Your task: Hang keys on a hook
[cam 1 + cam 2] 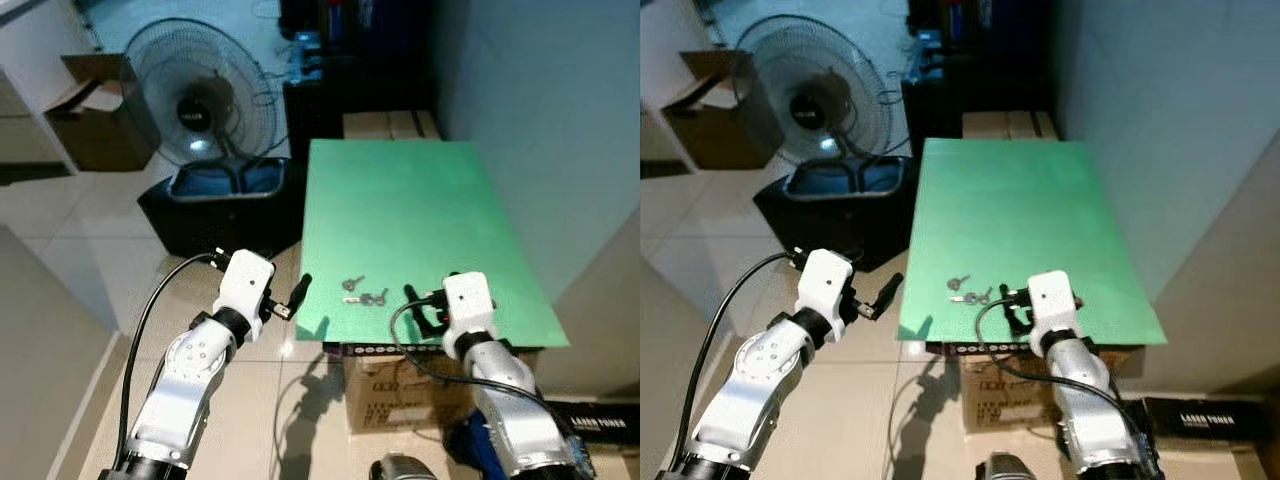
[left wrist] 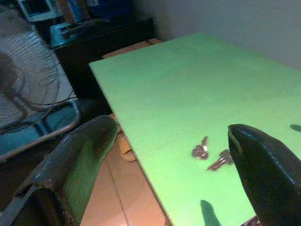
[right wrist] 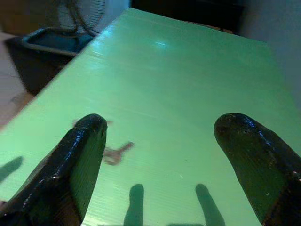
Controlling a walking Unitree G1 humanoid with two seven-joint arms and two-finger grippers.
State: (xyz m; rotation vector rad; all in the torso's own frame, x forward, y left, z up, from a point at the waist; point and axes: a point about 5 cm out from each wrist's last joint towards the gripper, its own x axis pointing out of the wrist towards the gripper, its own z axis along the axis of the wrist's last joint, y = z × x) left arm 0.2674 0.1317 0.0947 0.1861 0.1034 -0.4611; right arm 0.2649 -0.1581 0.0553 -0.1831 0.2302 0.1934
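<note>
Both silver arms reach forward from the bottom of the head views, elbows bent, each ending in a white wrist block with a black cable looping off it. The left gripper hangs just off the left edge of the green table, over pale glossy floor tiles; in its wrist view the two black fingers stand widely parted with nothing between them. The right gripper is over the near edge of the table, and in its wrist view its rounded, shiny black fingers are also spread wide and empty, casting thin shadows on the board. The table top is a flat, matte green rectangle with a faint ribbed grain, resting on cardboard boxes. The keys, a small bunch of thin silvery metal pieces, lie flat on the green surface near the table's front edge. From the right gripper they sit at about ten o'clock, near but not touching; from the left gripper they lie at about three o'clock, a little farther off and across the table edge. At eleven o'clock from the table stands a round wire-caged fan on a dark base, with an open brown cardboard box to its left.
</note>
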